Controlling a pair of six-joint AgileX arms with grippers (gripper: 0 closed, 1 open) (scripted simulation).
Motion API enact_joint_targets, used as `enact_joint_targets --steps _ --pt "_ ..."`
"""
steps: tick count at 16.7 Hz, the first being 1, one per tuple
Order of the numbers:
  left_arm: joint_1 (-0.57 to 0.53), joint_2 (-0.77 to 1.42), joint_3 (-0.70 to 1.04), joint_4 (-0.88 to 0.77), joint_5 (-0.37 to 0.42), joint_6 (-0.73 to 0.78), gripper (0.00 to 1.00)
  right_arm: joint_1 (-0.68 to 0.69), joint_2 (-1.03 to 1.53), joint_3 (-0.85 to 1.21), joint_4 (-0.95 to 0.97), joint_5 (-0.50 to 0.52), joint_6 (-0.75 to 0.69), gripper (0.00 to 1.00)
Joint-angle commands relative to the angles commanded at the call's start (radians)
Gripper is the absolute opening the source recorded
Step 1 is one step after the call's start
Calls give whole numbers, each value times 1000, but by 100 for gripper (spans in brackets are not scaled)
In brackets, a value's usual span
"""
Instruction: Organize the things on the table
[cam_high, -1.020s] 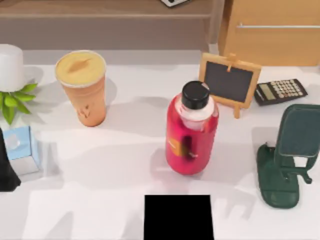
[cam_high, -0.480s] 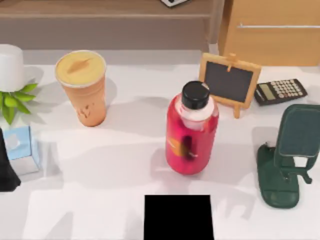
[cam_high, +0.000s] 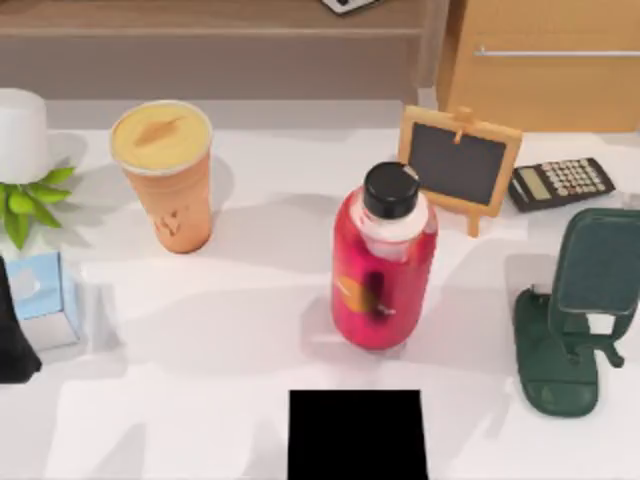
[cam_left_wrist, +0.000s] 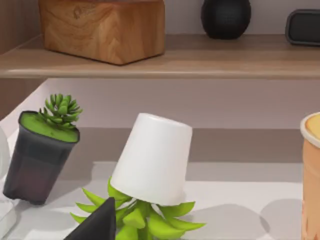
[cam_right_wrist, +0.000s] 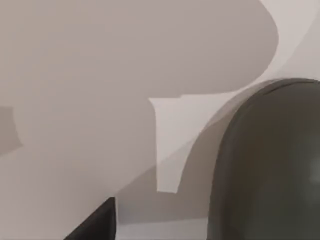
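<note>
Your grippers' openness cannot be told—the orange cup (cam_high: 166, 175) stands upright at the table's (cam_high: 250, 330) back left, so approach level, clearing the red bottle (cam_high: 383, 270).

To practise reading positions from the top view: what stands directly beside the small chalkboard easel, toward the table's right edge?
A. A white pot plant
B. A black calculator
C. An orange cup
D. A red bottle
B: the black calculator lies just right of the chalkboard easel.
</note>
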Motion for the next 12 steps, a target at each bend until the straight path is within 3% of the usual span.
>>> enact_joint_targets --steps 3,12 --pt "0 0 0 0 0 0 100 0 0 0 0 0 0 100" --pt "0 0 0 0 0 0 100 0 0 0 0 0 0 32"
